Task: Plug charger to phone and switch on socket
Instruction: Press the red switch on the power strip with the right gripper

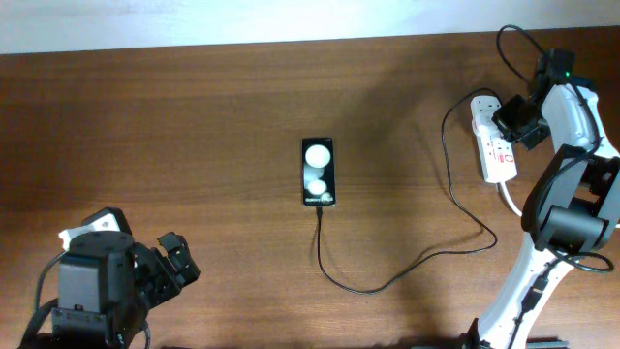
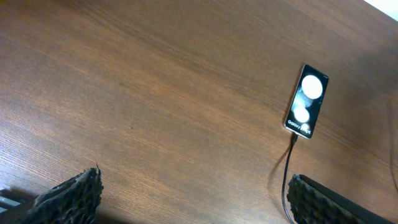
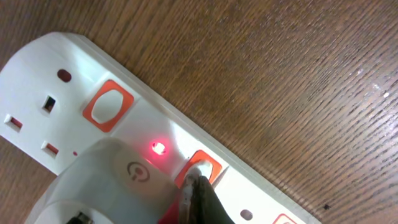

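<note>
Where red lamp [image 3: 158, 148] glows: white elongated power strip [image 1: 495, 145], bench [image 1: 194, 126] right edge.
Right hand [image 3: 196, 182]: together, on its switch [image 3: 210, 167].
Left hand [image 2: 194, 180]: apart.
Black glossy phone [image 1: 318, 172]: thin black cable [image 1: 321, 242] attached.

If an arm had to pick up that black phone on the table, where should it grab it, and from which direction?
Probably from straight above, pinching the phone across its two long edges near the middle. It lies flat and face up, so only those thin sides offer a hold. The charger cable enters its text end, so keep clear there.
</note>
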Available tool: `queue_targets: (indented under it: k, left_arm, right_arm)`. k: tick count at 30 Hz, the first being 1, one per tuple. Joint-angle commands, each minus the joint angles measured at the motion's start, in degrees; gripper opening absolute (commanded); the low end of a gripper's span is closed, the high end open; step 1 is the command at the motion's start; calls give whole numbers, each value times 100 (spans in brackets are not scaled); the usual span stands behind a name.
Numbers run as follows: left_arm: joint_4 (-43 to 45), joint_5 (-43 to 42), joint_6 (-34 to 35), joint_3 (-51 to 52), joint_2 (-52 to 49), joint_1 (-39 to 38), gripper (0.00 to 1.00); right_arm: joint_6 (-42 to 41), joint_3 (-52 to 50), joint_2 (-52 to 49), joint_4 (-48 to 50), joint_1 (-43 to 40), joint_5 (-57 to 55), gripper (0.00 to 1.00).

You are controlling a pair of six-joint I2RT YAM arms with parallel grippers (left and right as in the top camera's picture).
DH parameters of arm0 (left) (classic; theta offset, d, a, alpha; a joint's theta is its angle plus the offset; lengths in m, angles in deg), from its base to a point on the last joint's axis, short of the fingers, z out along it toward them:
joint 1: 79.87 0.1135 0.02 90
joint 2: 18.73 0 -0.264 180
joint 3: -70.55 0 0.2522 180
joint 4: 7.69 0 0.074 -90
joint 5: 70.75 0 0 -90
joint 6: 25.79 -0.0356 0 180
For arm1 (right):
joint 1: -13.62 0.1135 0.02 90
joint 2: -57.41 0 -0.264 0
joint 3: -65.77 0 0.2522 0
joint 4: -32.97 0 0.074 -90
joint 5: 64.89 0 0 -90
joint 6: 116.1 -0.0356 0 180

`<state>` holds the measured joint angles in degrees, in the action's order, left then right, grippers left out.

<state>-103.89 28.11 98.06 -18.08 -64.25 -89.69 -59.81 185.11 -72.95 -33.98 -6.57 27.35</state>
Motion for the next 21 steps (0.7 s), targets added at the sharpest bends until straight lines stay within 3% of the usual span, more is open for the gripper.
queue_targets:
  k: [1, 11, 21]
  left_arm:
    - [9, 59, -72, 11, 35, 31, 99]
    - [9, 59, -72, 11, 35, 31, 99]
    - [9, 59, -72, 11, 35, 31, 99]
  right_arm:
    - [243, -140, -490, -262, 363, 697, 4]
    - [146, -140, 232, -1051, 361, -1165, 4]
    - [131, -140, 1928, -1263, 374, -1058, 4]
